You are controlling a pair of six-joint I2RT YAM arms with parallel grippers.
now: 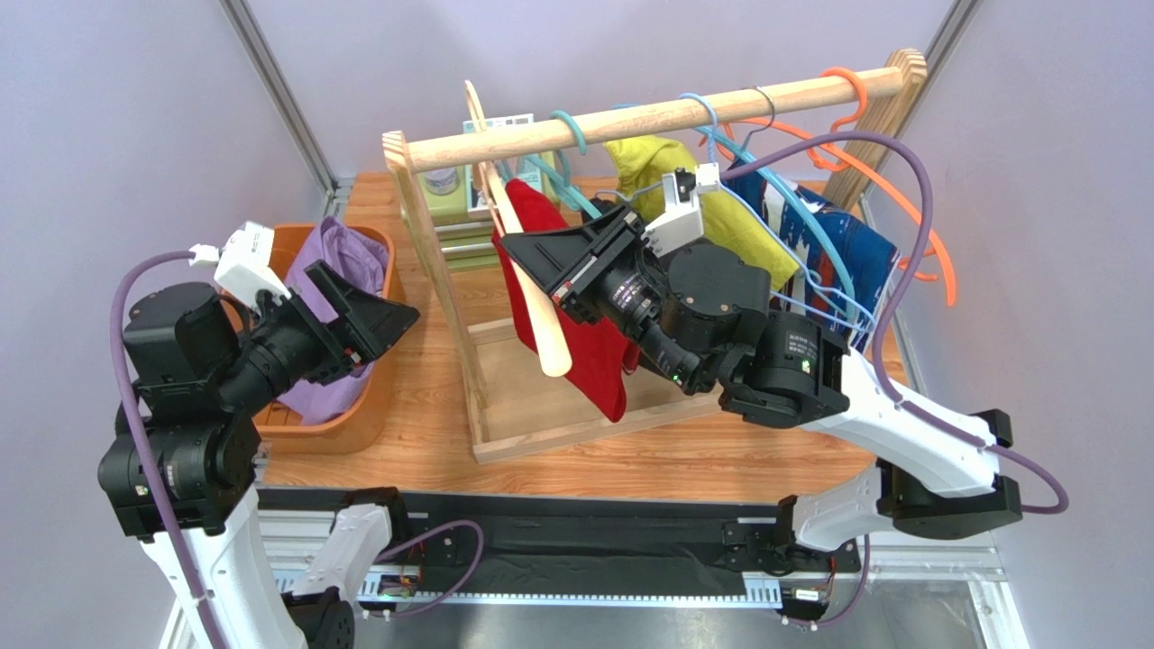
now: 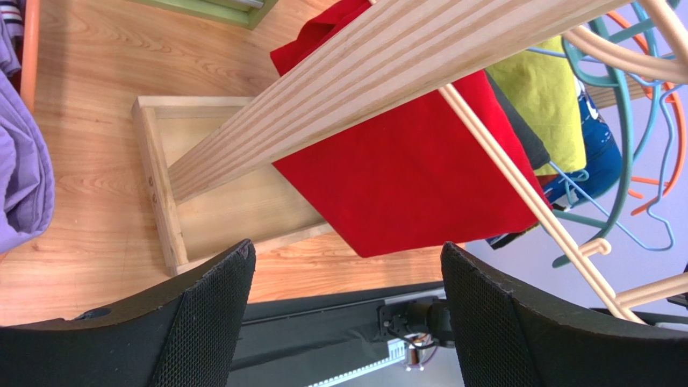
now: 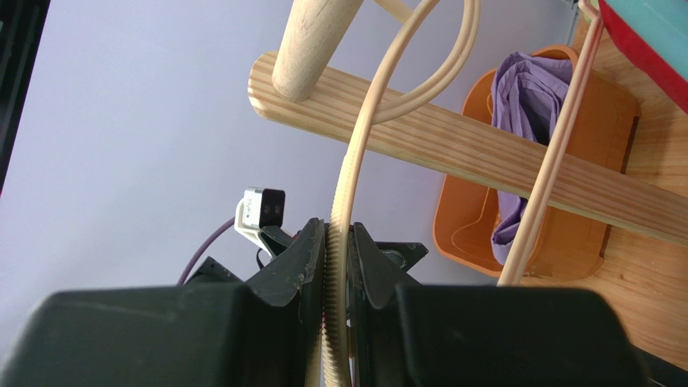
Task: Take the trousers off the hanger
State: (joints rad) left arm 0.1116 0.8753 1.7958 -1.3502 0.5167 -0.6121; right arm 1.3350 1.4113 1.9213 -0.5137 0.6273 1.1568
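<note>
The lavender trousers [image 1: 329, 271] lie bunched in an orange basket [image 1: 375, 392] at the left, off the hanger. They also show in the right wrist view [image 3: 525, 89] and at the left edge of the left wrist view [image 2: 20, 177]. The cream hanger [image 1: 531, 291] hangs by its hook on the wooden rail [image 1: 650, 119], bare, in front of a red garment [image 1: 596, 358]. My right gripper [image 1: 512, 257] is shut on the hanger's arm [image 3: 355, 153], pinched between both fingers [image 3: 307, 258]. My left gripper [image 1: 373, 318] is open and empty above the basket's right side [image 2: 347, 258].
The wooden rack has a slanted side post [image 2: 363, 89] and a tray base [image 1: 542, 399]. Teal, light-blue and orange hangers [image 1: 940, 285] with yellow, blue and dark garments crowd the rail to the right. A green box [image 1: 454, 196] stands behind the rack.
</note>
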